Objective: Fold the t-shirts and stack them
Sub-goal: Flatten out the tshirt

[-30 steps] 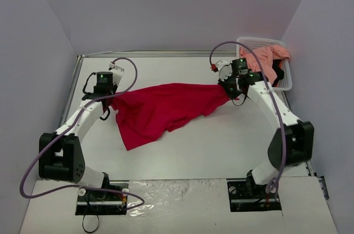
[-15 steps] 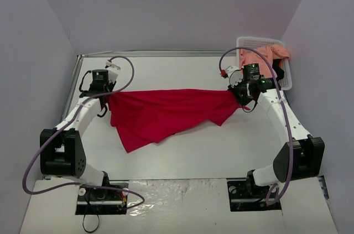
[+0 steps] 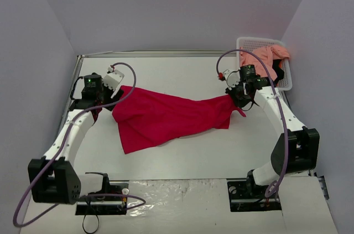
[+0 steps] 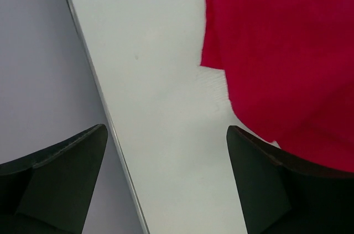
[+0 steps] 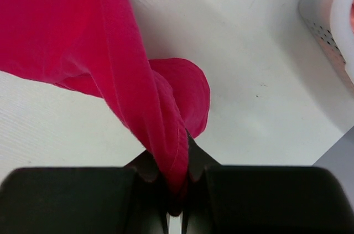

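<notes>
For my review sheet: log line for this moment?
left gripper: open, empty | right gripper: shut on red shirt | pink shirt: in basket

Two t-shirts: one crimson shirt (image 3: 166, 118) at the right gripper (image 5: 174, 187), one salmon shirt (image 3: 271, 54) beyond it in one basket (image 3: 254, 40), beside perhaps one black garment (image 3: 278, 73). Two grippers, counting the left gripper (image 4: 166, 134).

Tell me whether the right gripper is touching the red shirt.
Touching. The right wrist view shows the right gripper shut on a fold of the red shirt.
</notes>
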Robot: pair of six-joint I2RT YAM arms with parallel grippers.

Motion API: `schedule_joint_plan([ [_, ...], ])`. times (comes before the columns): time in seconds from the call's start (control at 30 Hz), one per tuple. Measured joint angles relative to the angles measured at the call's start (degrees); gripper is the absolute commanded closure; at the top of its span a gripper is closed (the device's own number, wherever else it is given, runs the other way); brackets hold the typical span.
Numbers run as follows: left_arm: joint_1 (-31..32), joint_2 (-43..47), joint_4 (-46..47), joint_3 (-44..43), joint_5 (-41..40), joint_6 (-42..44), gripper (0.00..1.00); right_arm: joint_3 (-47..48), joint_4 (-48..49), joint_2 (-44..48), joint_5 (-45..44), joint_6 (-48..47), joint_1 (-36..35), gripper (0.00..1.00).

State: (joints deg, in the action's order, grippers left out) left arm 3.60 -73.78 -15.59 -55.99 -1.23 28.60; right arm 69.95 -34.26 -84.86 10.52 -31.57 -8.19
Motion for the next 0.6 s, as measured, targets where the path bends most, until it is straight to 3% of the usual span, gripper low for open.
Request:
schedule_joint_plan([
  [0.23,6.82,12.98,-14.69,1.81,15.02,10.25,0.26,0.00,1.60,-4.50,1.99,1.16,0.35,1.00],
  [0.37,12.17,12.63,-23.50,4.63,19.54,14.64,0.26,0.00,3.02,-6.34,3.06,2.38,0.35,1.00],
  [0.6,14.64,11.15,-31.85,6.38,22.56,18.36,0.22,-0.15,4.98,-7.91,4.02,4.57,0.35,1.00],
])
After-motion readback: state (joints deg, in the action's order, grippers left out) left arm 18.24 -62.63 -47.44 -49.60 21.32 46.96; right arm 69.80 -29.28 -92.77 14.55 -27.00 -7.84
